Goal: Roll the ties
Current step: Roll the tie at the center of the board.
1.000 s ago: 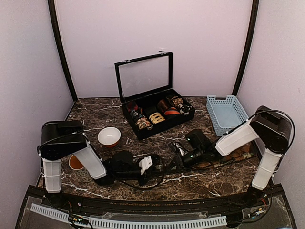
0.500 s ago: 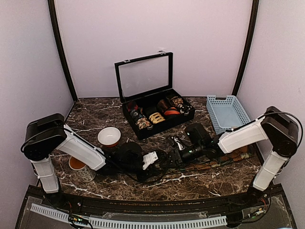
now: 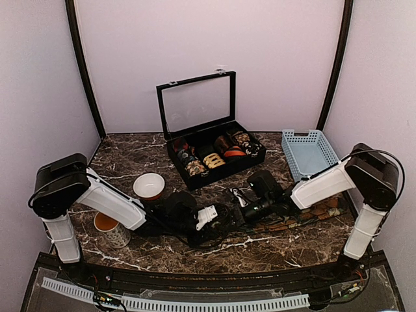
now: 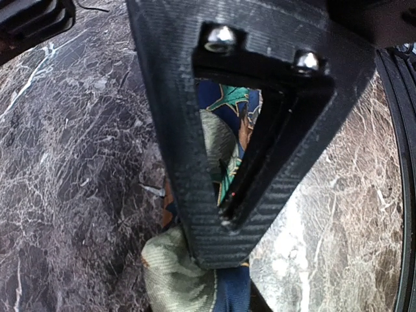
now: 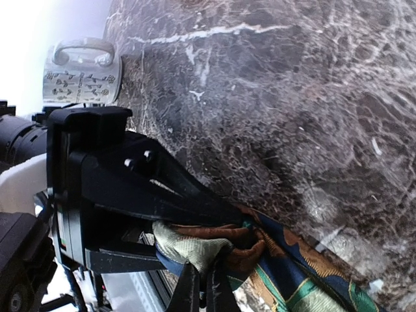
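One tie point(image 3: 286, 225), dark green and brown with orange patches, lies across the table's front centre and runs right towards the right arm. My left gripper point(image 3: 220, 216) and right gripper point(image 3: 239, 209) meet at its left end. In the left wrist view my left gripper point(image 4: 224, 250) is slightly open over pale green and blue tie fabric point(image 4: 175, 276). In the right wrist view my right gripper point(image 5: 205, 291) is pinched shut on a folded bunch of the tie point(image 5: 305, 260), right next to the left gripper's black fingers point(image 5: 162, 192).
A black display box point(image 3: 195, 179) with its lid up holds several fabric coils at the back centre. A blue basket point(image 3: 311, 153) stands at the back right. A white bowl point(image 3: 149, 185) and a patterned mug point(image 3: 107, 227) stand by the left arm; the mug also shows in the right wrist view point(image 5: 81, 71).
My left arm has swung its shoulder round and its gripper has turned at the tie's end. My right gripper has shifted slightly left and back. Both now meet on the tie.
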You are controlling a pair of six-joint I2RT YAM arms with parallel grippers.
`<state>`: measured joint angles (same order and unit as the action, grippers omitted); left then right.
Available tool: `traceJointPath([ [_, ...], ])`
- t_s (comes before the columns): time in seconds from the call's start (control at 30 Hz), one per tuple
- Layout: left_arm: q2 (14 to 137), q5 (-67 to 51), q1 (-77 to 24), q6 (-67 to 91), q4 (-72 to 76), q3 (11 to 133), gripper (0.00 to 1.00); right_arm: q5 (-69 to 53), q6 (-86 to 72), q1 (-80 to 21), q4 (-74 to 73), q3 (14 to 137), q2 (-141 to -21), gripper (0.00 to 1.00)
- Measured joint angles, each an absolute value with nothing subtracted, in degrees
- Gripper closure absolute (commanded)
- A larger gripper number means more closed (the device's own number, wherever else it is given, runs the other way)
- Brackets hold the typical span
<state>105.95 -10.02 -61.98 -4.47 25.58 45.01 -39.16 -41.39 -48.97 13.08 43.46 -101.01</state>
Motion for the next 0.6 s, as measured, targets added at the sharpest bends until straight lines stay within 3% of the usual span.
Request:
traceJointPath([
  [0.17,106.19,-9.82,-62.0,-3.99,25.58,44.93,0.47,-39.22,-41.19,-48.62,14.31,42.52,-101.54,1.0],
  [0.5,103.07,-4.47,-62.04,-4.32,30.41,39.2,0.2,-40.95,-42.04,-45.65,18.87,37.91,-101.6,1.0],
  [0.53,102.3,-3.73,-62.06,-4.34,32.01,37.8,0.16,-41.15,-42.06,-45.25,19.14,37.5,-101.6,1.0],
  [0.57,101.51,-2.94,-62.08,-4.32,34.04,36.34,0.03,-41.36,-42.04,-44.82,19.46,36.97,-101.6,1.0],
  [0.6,100.64,-2.11,-62.08,-4.45,36.84,34.59,0.01,-41.47,-42.06,-44.45,19.66,36.53,-101.6,1.0],
])
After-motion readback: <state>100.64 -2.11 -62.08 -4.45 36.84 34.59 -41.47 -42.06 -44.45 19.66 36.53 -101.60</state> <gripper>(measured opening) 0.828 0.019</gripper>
